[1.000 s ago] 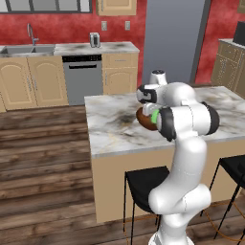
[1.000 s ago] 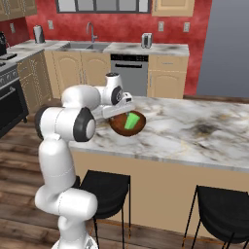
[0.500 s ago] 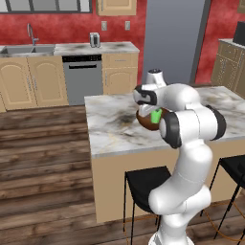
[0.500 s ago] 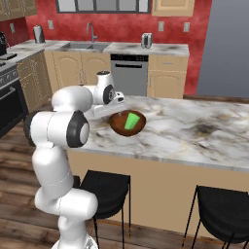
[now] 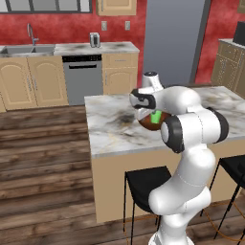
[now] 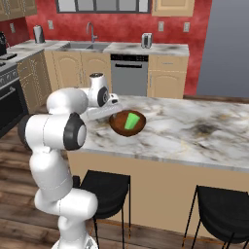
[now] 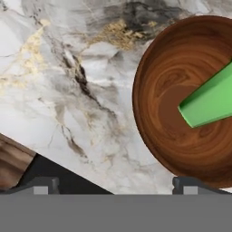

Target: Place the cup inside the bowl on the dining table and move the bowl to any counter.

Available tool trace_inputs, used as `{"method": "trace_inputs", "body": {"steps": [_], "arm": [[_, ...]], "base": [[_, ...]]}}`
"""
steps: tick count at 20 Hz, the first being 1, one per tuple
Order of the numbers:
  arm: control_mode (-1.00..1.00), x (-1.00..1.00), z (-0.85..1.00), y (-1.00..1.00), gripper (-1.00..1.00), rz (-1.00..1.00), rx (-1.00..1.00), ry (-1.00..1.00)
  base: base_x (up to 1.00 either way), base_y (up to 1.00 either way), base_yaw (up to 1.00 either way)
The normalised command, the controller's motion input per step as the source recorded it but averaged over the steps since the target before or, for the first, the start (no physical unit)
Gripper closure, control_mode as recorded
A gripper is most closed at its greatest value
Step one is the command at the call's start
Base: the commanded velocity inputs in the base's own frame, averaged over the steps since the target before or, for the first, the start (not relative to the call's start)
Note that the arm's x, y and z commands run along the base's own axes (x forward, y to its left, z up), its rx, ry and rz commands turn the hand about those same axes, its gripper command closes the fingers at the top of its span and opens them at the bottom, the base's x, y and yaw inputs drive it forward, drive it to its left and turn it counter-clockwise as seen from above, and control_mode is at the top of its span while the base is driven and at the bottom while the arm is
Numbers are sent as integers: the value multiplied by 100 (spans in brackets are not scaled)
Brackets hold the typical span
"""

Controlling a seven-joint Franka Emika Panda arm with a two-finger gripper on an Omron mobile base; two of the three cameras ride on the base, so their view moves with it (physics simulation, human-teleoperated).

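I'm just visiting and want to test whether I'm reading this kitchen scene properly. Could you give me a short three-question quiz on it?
1. True or false: the small bright green cup lies inside the dark brown wooden bowl.
2. Where does the bowl stand? A) on the wall counter by the sink B) on the marble-topped dining table C) on a black stool
3. Fill in: the robot's two-finger gripper is ____ (open/shut), holding nothing.

Key: 1 true; 2 B; 3 open.
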Motion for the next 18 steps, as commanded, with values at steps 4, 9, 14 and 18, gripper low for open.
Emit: {"method": "trace_inputs", "body": {"steps": [4, 9, 14, 18], "arm": [[-100, 37, -14, 8, -100, -8, 0, 1], [-100, 28, -1, 1, -100, -16, 0, 0], [-100, 3, 0, 10, -100, -12, 0, 0], [-100, 0, 0, 26, -100, -7, 0, -8]], "base": [[0, 0, 0], [0, 0, 0], [0, 0, 0], [0, 0, 0]]}}
